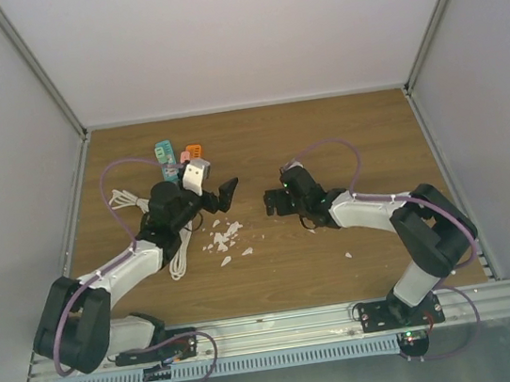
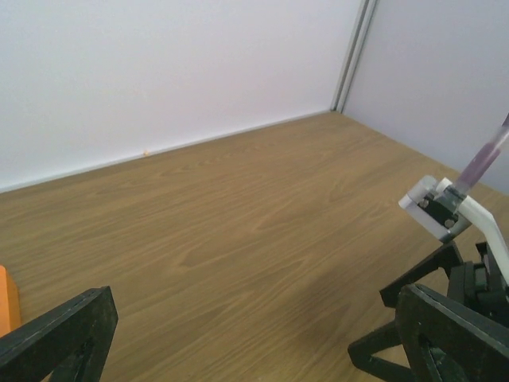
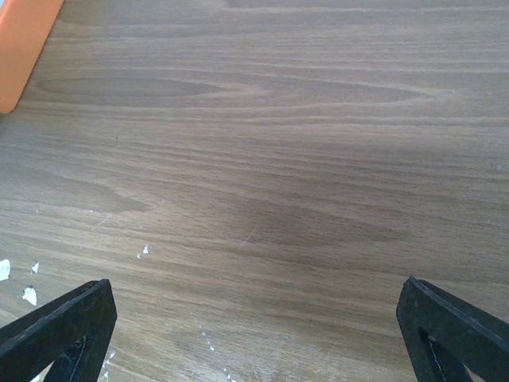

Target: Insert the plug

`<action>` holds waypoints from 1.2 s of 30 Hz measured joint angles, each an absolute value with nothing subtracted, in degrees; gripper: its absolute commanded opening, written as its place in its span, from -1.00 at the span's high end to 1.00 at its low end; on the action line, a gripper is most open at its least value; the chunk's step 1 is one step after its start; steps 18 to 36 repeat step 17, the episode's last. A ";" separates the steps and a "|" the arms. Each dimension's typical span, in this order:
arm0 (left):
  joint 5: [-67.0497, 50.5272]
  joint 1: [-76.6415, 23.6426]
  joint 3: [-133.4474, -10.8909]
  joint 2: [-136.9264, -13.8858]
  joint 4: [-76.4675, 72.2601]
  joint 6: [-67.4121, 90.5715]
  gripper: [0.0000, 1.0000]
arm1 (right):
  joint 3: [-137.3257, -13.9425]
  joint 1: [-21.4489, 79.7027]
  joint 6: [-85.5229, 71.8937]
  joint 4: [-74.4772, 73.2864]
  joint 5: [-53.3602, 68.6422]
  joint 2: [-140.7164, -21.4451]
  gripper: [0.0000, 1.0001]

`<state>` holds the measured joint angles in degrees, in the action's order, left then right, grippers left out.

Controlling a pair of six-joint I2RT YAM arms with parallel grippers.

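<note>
A white cable (image 1: 123,199) lies coiled at the left and runs under my left arm to a loop (image 1: 179,261); I cannot make out its plug end. Small teal (image 1: 164,152), orange (image 1: 194,150) and pink (image 1: 172,171) pieces lie just behind the left wrist. My left gripper (image 1: 221,199) is open and empty over bare wood; in its wrist view (image 2: 254,342) the jaws stand wide apart. My right gripper (image 1: 269,202) faces it from the right, open and empty, also wide apart in its wrist view (image 3: 254,342).
White flecks (image 1: 224,238) are scattered on the wooden table (image 1: 324,143) between the grippers and show in the right wrist view (image 3: 29,295). An orange piece shows at the edge of the left wrist view (image 2: 6,298) and of the right wrist view (image 3: 24,44). White walls enclose the table.
</note>
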<state>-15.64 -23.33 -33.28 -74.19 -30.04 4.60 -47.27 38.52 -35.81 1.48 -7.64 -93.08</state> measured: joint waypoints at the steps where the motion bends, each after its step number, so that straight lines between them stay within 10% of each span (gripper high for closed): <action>1: -15.79 -23.16 -32.91 -74.19 -31.00 4.75 -0.98 | -47.11 38.52 -35.83 1.48 -7.64 -93.08 -0.99; 36: -13.85 -21.85 -27.29 -70.74 -39.51 5.56 -0.98 | -45.80 38.70 -35.83 3.22 -7.46 -93.60 -0.94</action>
